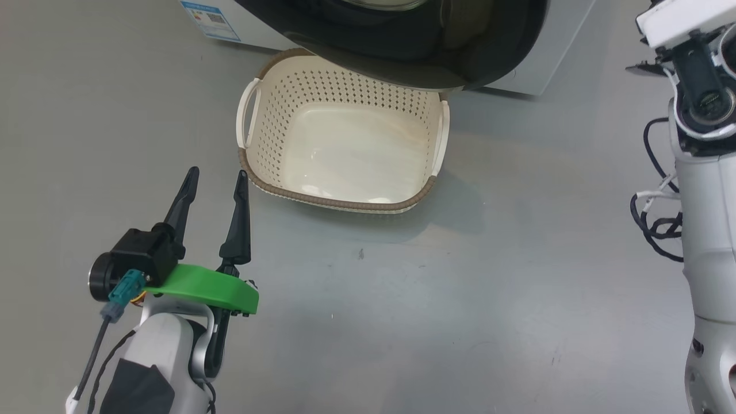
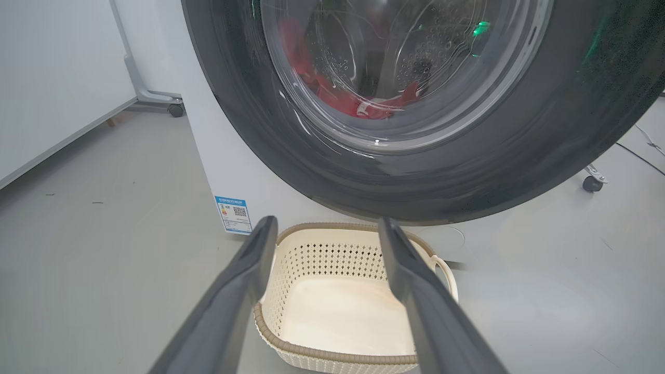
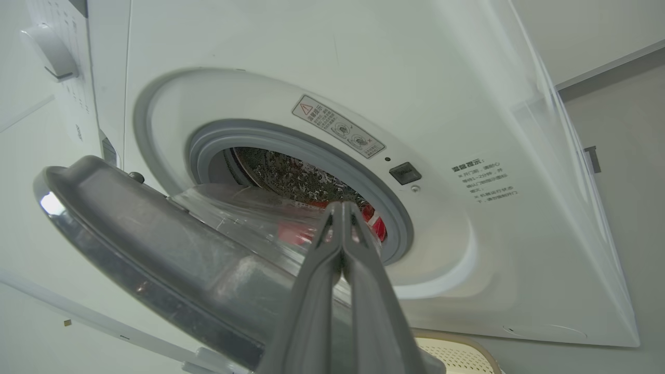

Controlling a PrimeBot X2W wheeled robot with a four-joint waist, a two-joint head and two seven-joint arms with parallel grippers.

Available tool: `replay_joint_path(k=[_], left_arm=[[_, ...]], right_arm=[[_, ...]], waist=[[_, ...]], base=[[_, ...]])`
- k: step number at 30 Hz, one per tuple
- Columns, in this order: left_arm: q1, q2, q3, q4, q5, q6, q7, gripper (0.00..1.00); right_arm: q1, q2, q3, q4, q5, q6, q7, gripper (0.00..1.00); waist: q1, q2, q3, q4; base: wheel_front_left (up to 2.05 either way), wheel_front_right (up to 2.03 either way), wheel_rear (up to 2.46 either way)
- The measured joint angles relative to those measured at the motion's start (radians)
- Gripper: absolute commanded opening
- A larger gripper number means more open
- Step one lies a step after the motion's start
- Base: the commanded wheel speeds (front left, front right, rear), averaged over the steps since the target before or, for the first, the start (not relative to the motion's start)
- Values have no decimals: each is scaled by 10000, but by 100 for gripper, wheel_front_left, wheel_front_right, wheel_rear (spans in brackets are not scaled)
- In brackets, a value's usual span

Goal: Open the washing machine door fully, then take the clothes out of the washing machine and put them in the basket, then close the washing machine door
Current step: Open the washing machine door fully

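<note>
The 2 dark fingers are standing wide apart with open space between them. The basket is sitting on the grey floor just beyond the fingertips, framed in the gap between them, and its cream bottom is showing bare. Further beyond and above the fingers, the washing machine door is looming, its black ring glossy. Through its glass bowl the clothes are showing red. Just beyond the tip of the view-left finger, a blue label is sitting on the white washing machine.
</note>
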Motion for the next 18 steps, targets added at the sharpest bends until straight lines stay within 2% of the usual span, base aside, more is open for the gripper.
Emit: replay_joint_path(k=[12, 18], left_arm=[[-402, -33, -219, 63, -259, 0, 0, 100], [-494, -40, -263, 111, -274, 2, 0, 100]], right_arm=[[-1732, 144, -548, 725, 1369, -966, 1806, 0], [-2239, 240, -725, 1141, 1996, -1225, 2504, 0]], waist=[[1, 0, 492, 438], [1, 0, 618, 533]], base=[[0, 0, 0], [0, 0, 0]])
